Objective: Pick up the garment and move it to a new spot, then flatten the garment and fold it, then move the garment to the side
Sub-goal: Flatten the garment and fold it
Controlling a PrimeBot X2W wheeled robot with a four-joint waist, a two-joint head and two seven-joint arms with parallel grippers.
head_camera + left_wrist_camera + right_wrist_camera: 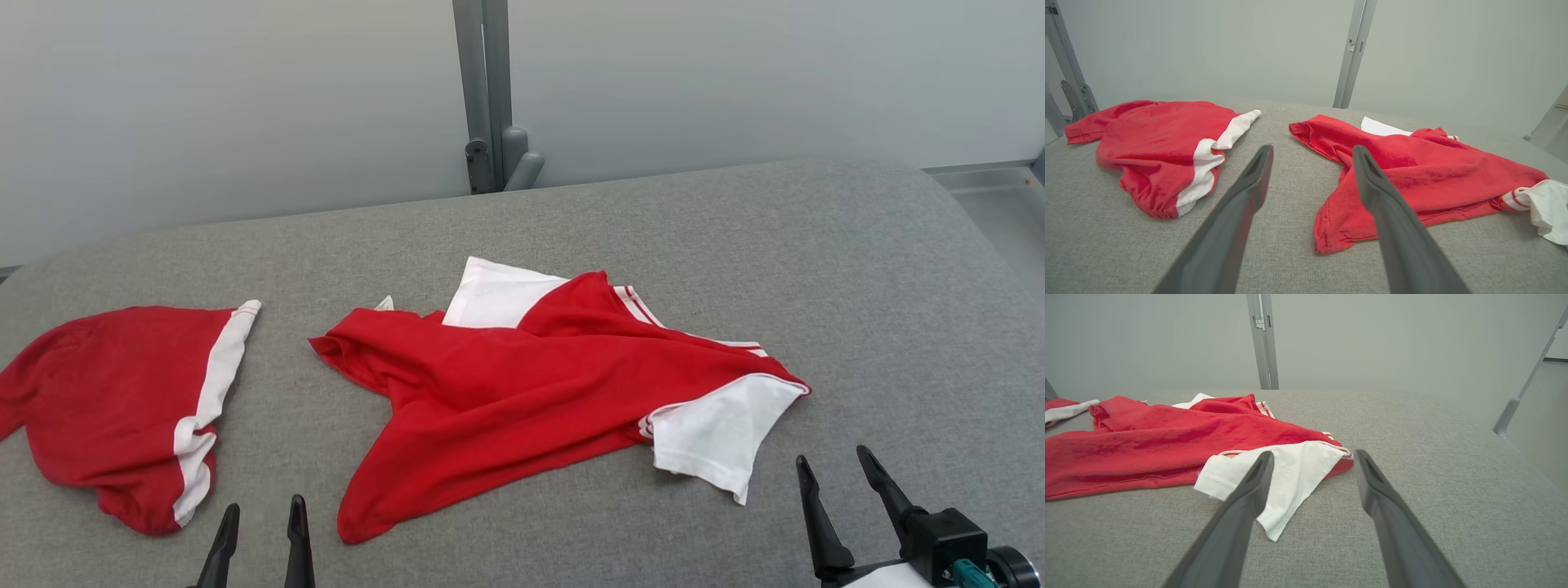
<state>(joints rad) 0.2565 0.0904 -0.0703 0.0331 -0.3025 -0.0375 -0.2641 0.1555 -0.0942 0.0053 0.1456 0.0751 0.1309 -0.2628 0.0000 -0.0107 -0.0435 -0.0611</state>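
Note:
A red garment with white sleeves [522, 384] lies crumpled in the middle of the grey padded table [857, 286]; it also shows in the left wrist view [1412, 175] and the right wrist view [1167, 441]. One white sleeve [718, 433] points toward the front right. My left gripper [263, 518] stands open near the front edge, short of the garment's lower left tip, with nothing between its fingers [1253, 179]. My right gripper [834, 459] is open too, just right of the white sleeve [1290, 473] and apart from it.
A second red piece with a white band [122, 400] lies at the left of the table [1163, 151]. A grey metal post [486, 98] stands behind the table's far edge. Bare grey table stretches to the right [1453, 457].

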